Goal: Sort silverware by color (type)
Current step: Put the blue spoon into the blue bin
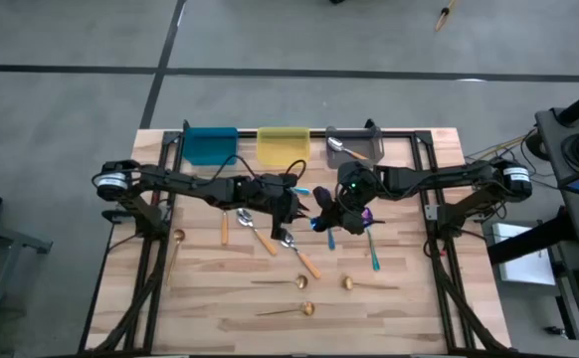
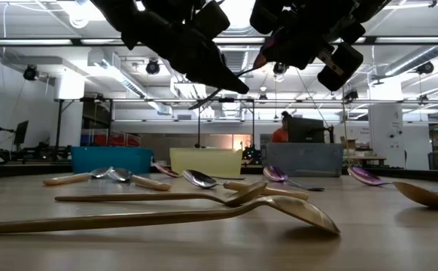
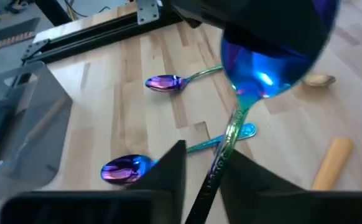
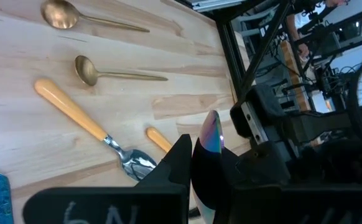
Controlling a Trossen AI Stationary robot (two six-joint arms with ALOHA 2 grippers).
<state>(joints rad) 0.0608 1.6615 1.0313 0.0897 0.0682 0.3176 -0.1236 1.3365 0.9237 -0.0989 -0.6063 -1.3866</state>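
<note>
An iridescent purple-blue spoon [image 3: 265,68] hangs in the air between my two grippers, above the table's middle. My right gripper [image 4: 207,149] is shut on its bowl. My left gripper [image 3: 209,154] is closing around its handle. In the high view the left gripper [image 1: 291,207] and the right gripper [image 1: 329,214] nearly meet. Three more iridescent spoons [image 3: 165,83] [image 3: 125,169] lie flat on the wood below. Orange-handled spoons [image 1: 260,234] and gold spoons [image 1: 280,283] lie on the near half. My left gripper has the held spoon's handle [image 3: 221,158] between its two fingers, about halfway along. The fingers slant down toward the right arm and lie nearly along the handle. My right gripper pinches the spoon's bowl [image 4: 211,134], edge-on between its two fingers, slanting down from the right. The spoon is clear of the table.
Blue [image 1: 210,146], yellow [image 1: 282,144] and grey [image 1: 354,147] bins stand in a row at the far edge; a spoon [image 1: 341,147] lies in the grey one. Black frame rails [image 1: 429,199] run along both sides of the table.
</note>
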